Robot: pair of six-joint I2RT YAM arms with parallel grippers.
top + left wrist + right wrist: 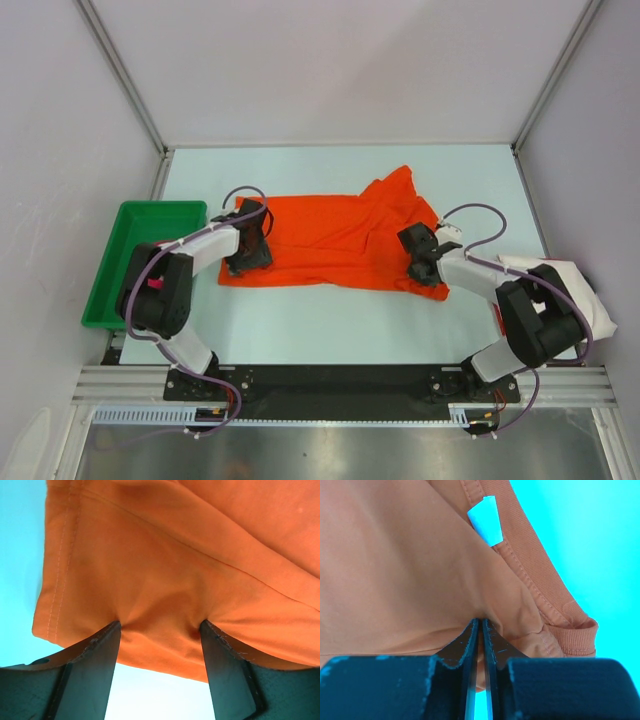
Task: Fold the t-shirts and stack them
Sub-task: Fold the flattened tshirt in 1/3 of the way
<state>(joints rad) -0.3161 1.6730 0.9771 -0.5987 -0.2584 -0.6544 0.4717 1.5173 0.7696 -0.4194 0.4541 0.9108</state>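
Observation:
The bright orange t-shirt (340, 235) lies spread across the middle of the table, rumpled at its right end. At the shirt's left end my left gripper (250, 255) stands open. Its wide-apart fingertips (114, 630) press down on the orange cloth (165, 555) just inside a hemmed edge. My right gripper (425, 265) is at the shirt's near right edge. In the right wrist view the right gripper (481, 622) is shut on a thin fold of orange cloth (395, 570) beside the ribbed collar (545, 590) and a white label (487, 520). An off-white t-shirt (585, 295) lies at the table's right edge, partly under the right arm.
A green plastic tray (130, 235) stands at the left edge of the table beside the left arm. Grey walls with metal posts close in the back and both sides. Pale table surface (330, 320) shows between the shirt and the arm bases.

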